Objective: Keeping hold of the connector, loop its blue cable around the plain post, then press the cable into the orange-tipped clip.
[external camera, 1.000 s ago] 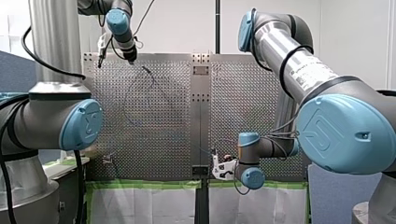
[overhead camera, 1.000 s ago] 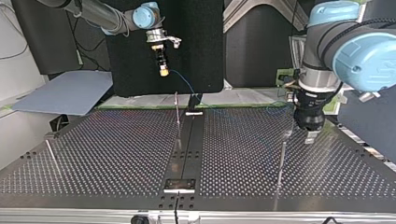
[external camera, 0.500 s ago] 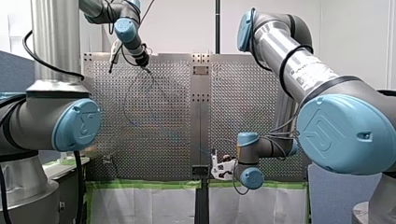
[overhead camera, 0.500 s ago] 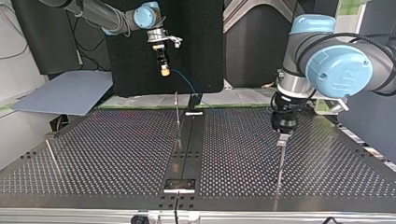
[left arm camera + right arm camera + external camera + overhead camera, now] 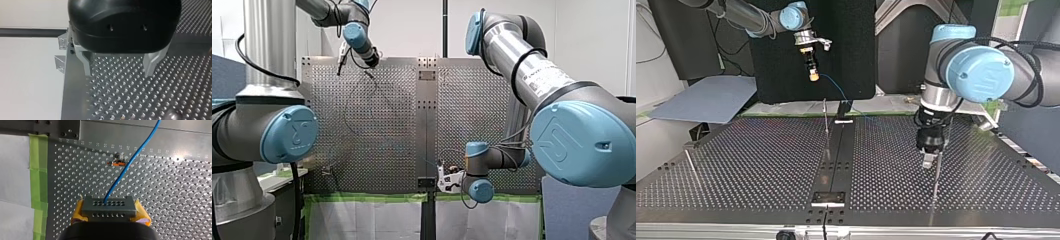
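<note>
Right-arm pincer (image 5: pixel 109 217) is clamped by its yellow pads (image 5: pixel 141 213) on the grey connector (image 5: pixel 109 207), which is held raised above the table (image 5: pixel 761 165) at the top view's left. The blue cable (image 5: pixel 130 157) leaves the connector's face, runs ahead of the pincer, passes just beside the orange-tipped clip (image 5: pixel 117 164) and goes out of the right wrist view. Left-arm pincer (image 5: pixel 117 74) hangs over bare perforated plate with its fingers apart and nothing between them; in the top view it stands just above a thin upright post (image 5: pixel 937 175). Judged from this layout, the cable is not yet looped, and the empty left arm is moving over the plate while the right arm holds the connector almost still. To do it well, hold the connector firm and square so that the block does not twist between the pads. Lead the cable low round the post with light, steady tension, so that the loop seats against the shaft and does not ride over its top. Leave enough slack that the pull cannot drag the connector out. Line the cable over the clip's mouth before pressing down. Not determinable: which thin post is the plain one, since a second post (image 5: pixel 825 117) stands near the table's middle; whether the cable touches the clip; and where the cable's far end lies.
</note>
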Action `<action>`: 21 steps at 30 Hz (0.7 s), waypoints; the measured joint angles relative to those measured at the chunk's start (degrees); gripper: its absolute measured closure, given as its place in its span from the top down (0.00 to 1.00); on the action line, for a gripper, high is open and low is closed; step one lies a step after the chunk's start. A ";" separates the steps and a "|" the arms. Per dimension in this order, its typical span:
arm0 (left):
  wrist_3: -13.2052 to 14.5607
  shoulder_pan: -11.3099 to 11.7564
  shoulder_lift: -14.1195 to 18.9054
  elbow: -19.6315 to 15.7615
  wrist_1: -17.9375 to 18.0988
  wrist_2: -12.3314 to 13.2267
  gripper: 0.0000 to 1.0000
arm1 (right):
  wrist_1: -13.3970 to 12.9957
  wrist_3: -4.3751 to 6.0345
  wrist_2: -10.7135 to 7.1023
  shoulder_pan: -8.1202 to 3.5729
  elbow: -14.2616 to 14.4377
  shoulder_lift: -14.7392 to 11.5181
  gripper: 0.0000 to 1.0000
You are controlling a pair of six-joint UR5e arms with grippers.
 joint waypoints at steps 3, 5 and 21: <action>0.98 -0.60 -1.49 0.38 0.77 -1.60 1.00 | -0.02 -0.01 -0.02 0.09 0.00 0.00 0.00; 1.23 -1.00 -2.52 0.52 1.50 -2.66 1.00 | -0.05 -0.01 -0.02 0.15 0.00 0.00 0.00; 5.23 -5.60 -10.98 2.34 6.92 -11.71 1.00 | -0.14 -0.01 -0.02 0.27 -0.01 0.00 0.00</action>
